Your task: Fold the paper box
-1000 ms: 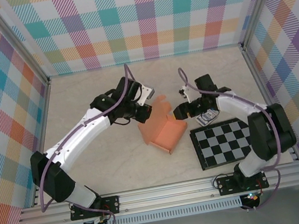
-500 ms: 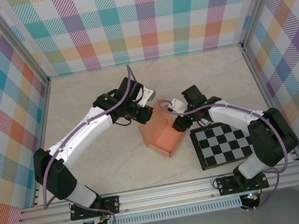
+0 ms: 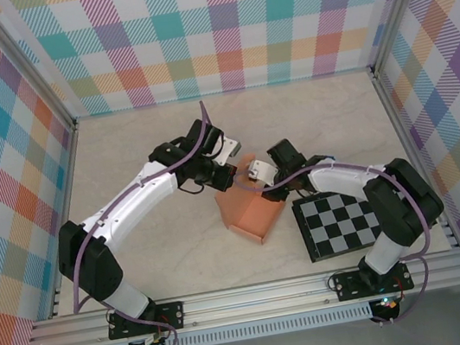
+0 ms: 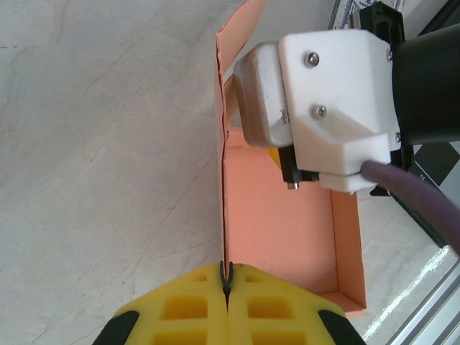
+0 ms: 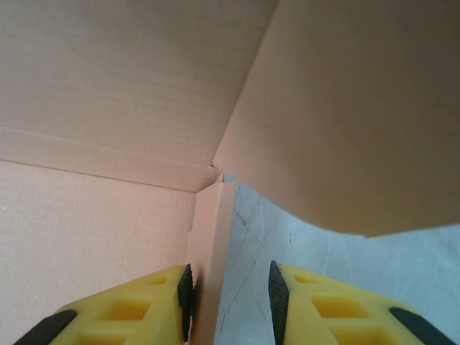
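We are finding the task at a mid-fold stage: the walls are being raised, and the corner is not yet made.

The left gripper is pinching one upright long wall of the paper box. Its pads are together on the thin card, and the wall is running straight out ahead of the fingertips. The floor of the box is lying just beside that gripper, on the side towards the other arm.

The right gripper is reaching down inside the box at a corner. Its jaws are standing apart, astride a narrow upright strip of card. The strip is sitting close against one pad and is apart from the other. A large loose flap is hanging just above and ahead of this gripper.

In our judgement, the next move is calling for the right jaws to close on that strip. The strip would then be turned in against the wall the left gripper is steadying. The card is thin, so a skewed pinch is likely to crease it off its line.

Count:
- one paper box
- one checkered board, lying just beyond the box under the right arm
- two grippers, both working on the box
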Robot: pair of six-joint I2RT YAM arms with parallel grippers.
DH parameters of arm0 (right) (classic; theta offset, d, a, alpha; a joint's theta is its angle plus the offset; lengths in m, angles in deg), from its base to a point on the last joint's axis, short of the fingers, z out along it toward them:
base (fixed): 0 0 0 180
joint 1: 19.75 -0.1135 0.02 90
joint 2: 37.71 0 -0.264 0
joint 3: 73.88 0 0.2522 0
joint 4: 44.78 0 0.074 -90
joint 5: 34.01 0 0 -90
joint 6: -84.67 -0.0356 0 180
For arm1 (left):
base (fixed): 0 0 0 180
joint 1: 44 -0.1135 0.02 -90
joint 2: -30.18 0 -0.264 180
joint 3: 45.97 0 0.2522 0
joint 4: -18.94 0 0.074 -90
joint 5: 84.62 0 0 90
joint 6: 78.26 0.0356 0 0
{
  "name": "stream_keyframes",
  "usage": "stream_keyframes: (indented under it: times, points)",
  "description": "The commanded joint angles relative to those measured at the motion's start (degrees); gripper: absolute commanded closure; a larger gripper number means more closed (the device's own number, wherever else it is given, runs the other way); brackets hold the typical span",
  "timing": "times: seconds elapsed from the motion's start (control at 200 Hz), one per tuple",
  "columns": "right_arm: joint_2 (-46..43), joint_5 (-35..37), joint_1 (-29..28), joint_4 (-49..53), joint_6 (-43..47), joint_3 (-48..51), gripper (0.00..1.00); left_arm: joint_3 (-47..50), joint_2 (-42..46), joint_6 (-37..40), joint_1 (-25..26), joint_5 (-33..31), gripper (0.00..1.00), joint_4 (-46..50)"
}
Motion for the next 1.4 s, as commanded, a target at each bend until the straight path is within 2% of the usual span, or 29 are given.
stream_keyframes:
  times: [0.0,0.095,0.285,0.44,0.59,0.73,0.965,1.105,1.395]
  points:
    - [1.1,2.5,-0.9,-2.4,2.9,1.4,0.66,-1.6,-0.5,-0.5,-0.4,1.6,1.00,-0.6]
    - [1.7,5.2,-1.9,-3.6,4.1,2.0,0.67,-1.3,-0.5,-0.9,-0.4,1.9,1.00,-0.9]
    - [2.3,8.1,-2.7,-5.9,4.7,3.2,0.61,-0.4,-0.1,-1.2,-0.4,2.1,1.00,-1.5]
    - [2.4,8.8,-2.8,-7.6,4.2,3.7,0.69,0.4,0.2,-1.4,-0.4,2.0,1.00,-1.7]
    - [3.1,8.8,-3.1,-7.6,3.8,3.6,0.68,0.4,0.3,-1.7,-0.4,2.1,1.00,-1.7]
    - [2.9,6.8,-3.1,-7.4,1.8,3.3,0.55,0.4,0.2,-1.8,-0.4,2.2,1.00,-1.7]
    - [2.4,4.7,-2.9,-5.9,-0.5,1.7,0.53,0.3,-0.1,-1.7,-0.4,2.5,1.00,-1.7]
    - [0.2,-0.1,-1.0,-3.7,-1.1,1.3,0.45,0.5,-0.4,-1.6,-0.4,2.1,1.00,-1.7]
    - [0.6,-0.9,1.1,-3.1,-3.0,0.0,0.53,0.5,-0.7,-2.4,-0.4,3.2,1.00,-2.3]
